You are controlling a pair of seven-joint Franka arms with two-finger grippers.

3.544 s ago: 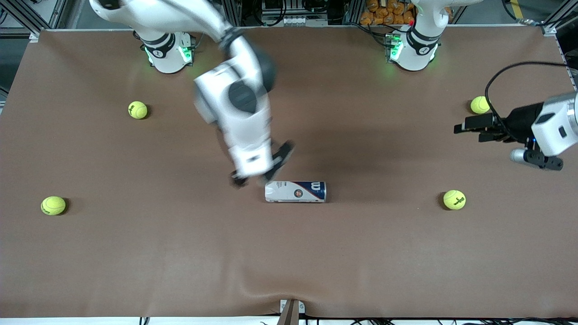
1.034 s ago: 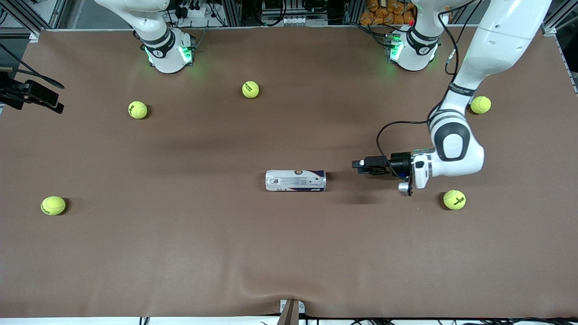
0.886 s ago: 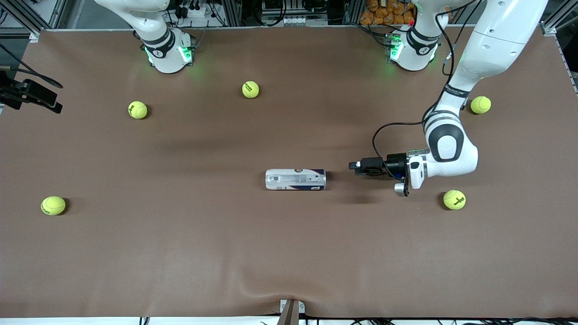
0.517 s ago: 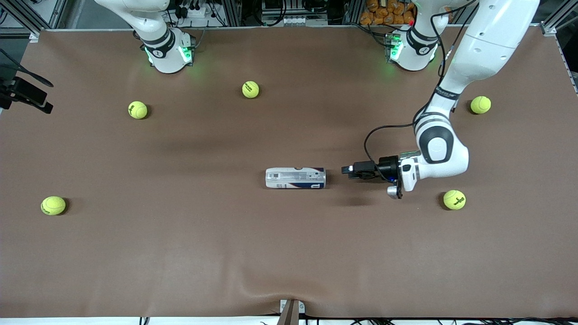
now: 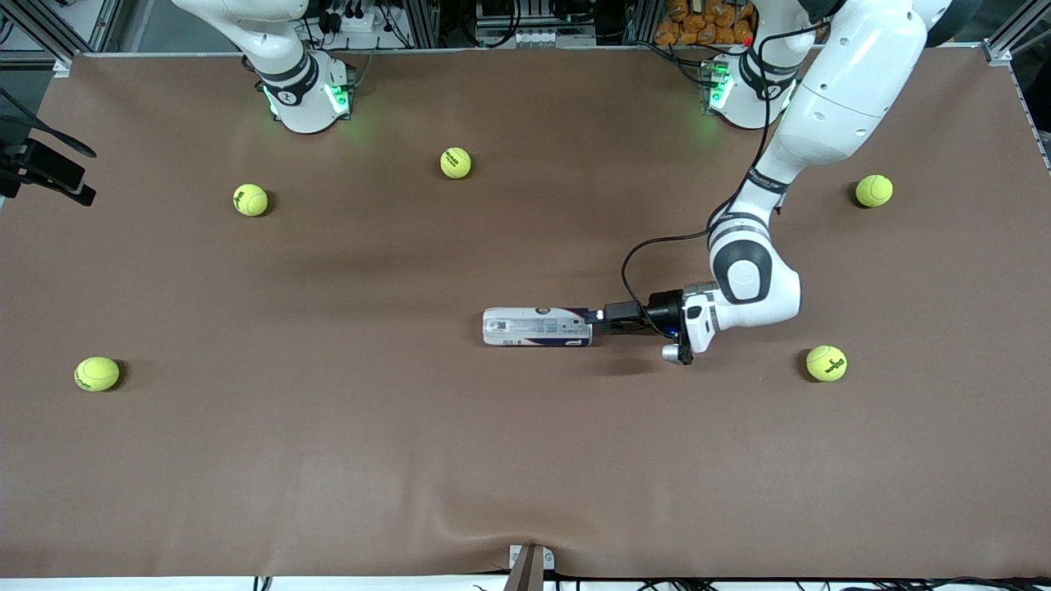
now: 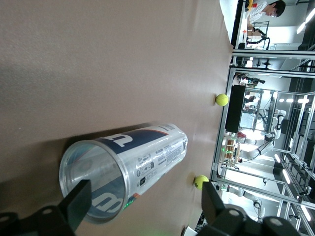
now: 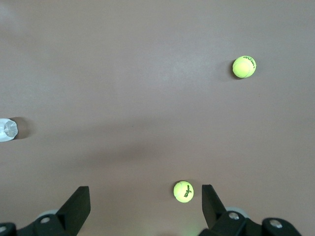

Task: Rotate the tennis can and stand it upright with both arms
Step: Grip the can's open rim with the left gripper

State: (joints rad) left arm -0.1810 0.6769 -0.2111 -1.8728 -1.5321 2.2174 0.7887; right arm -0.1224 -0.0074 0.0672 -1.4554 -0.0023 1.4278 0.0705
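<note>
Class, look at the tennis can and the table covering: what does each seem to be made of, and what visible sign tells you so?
Tennis can: apparently clear glossy plastic, since the open end shows through the wall; a printed white and navy label wraps it. Table covering: seemingly a matte brown sheet, perhaps paper or fabric, since it ripples near the front edge and shows no glare.

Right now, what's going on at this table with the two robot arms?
The left arm has reached in low, and the left pincer stands open at the end of the tennis can, one finger at the can's clear end and the other above the can. The can lies on its side near the middle of the brown table; it is not upright yet. The right pincer waits, open, at the table's edge at the right arm's end. Five tennis balls lie scattered around.
</note>
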